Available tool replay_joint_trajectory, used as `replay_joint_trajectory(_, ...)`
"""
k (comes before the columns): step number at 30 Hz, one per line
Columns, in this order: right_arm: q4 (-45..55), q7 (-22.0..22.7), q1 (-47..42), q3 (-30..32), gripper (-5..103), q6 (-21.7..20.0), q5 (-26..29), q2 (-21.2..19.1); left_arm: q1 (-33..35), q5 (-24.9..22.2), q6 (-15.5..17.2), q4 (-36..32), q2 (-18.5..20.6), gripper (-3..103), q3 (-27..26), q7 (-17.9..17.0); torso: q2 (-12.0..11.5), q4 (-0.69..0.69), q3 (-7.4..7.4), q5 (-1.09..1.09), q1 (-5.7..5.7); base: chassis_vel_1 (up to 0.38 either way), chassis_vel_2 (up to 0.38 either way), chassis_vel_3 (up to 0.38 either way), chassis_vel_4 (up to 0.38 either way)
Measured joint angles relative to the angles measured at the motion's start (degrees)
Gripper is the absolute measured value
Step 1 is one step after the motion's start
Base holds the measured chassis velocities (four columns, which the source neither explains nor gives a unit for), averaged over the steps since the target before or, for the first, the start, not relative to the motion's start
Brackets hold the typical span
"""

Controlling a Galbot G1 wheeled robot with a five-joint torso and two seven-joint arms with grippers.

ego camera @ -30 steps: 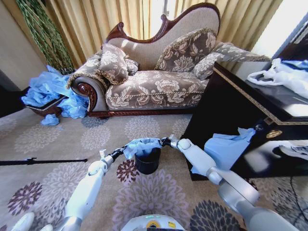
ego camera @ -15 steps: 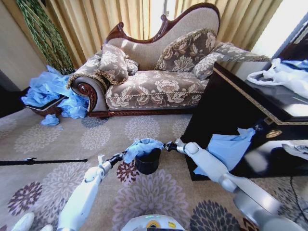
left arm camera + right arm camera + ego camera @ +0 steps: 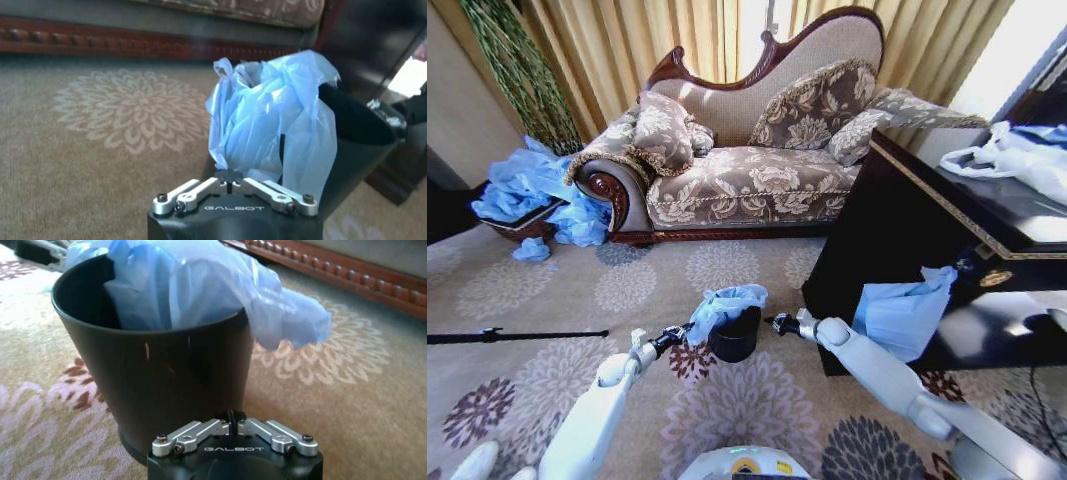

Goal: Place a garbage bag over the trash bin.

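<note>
Trash bin (image 3: 733,338) stands upright on the patterned carpet (image 3: 547,290), between the two pincers. Garbage bag (image 3: 723,304) is bunched at the bin's mouth: part hangs inside, part drapes over the rim and down the outer wall on the side facing the left pincer. The wall facing the right pincer is bare black.

Left pincer (image 3: 676,334) sits just beside the bin, fingers closed on a fold of the garbage bag; in the left wrist view the film rises straight from the pinched tips (image 3: 229,176).

Right pincer (image 3: 779,322) is near the bin's opposite side, apart from it, fingers drawn together and holding nothing. In the right wrist view the bin wall (image 3: 173,385) stands directly ahead of the tips.
</note>
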Motion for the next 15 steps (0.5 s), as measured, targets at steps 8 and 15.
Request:
replay_joint_trajectory(8, 7.48, 7.81, -5.54, 7.41, 14, -1.70, 2.99, -3.30, -1.31, -0.15, -0.75, 0.71, 0.16, 20, 0.05, -0.21, 0.00, -0.01, 0.00, 0.01, 0.00, 0.000, 0.000, 0.000, 0.000)
replay_joint_trajectory(15, 12.29, 11.76, -8.84, 14.50, 35, -1.56, 7.69, -4.77, -1.67, -0.90, -1.07, 1.11, 0.46, 42, 0.28, -0.31, 0.00, -0.01, 0.00, 0.00, 0.00, 0.000, 0.000, 0.000, 0.000)
